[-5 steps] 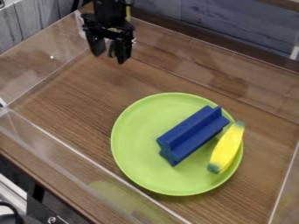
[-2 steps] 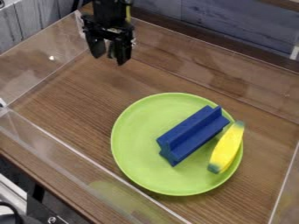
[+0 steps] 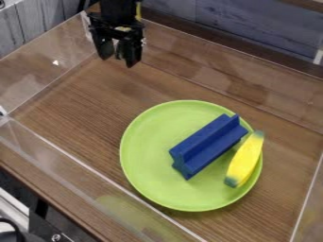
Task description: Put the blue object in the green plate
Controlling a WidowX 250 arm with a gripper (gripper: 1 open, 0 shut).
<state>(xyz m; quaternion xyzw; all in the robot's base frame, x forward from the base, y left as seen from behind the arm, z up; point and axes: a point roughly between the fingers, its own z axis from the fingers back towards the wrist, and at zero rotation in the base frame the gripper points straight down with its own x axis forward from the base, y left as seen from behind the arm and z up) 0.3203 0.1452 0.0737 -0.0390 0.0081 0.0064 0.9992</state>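
Resting in the round lime-green plate (image 3: 151, 170), lower right of the frame: the long deep-blue rectangular block (image 3: 209, 146). Spread empty at upper left, the black fingers (image 3: 117, 57). Could nudge the block off the plate by needlessly regrasping.

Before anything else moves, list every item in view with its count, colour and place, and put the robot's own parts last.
Plate: one, lime green, round, on the wooden surface toward the near side.
Block: one, deep blue, elongated, lying on the plate.
Banana-shaped object: one, yellow with a greenish lower tip, beside the block on the plate, its upper end near the rim.
Wooden surface: one, brown, under the plate.
Clear side panels: at least two, transparent, along the edges of the wooden surface.
Wall planks: several, grey-blue, behind the far edge.
Gripper: one, black, open, at the far left, away from the plate.
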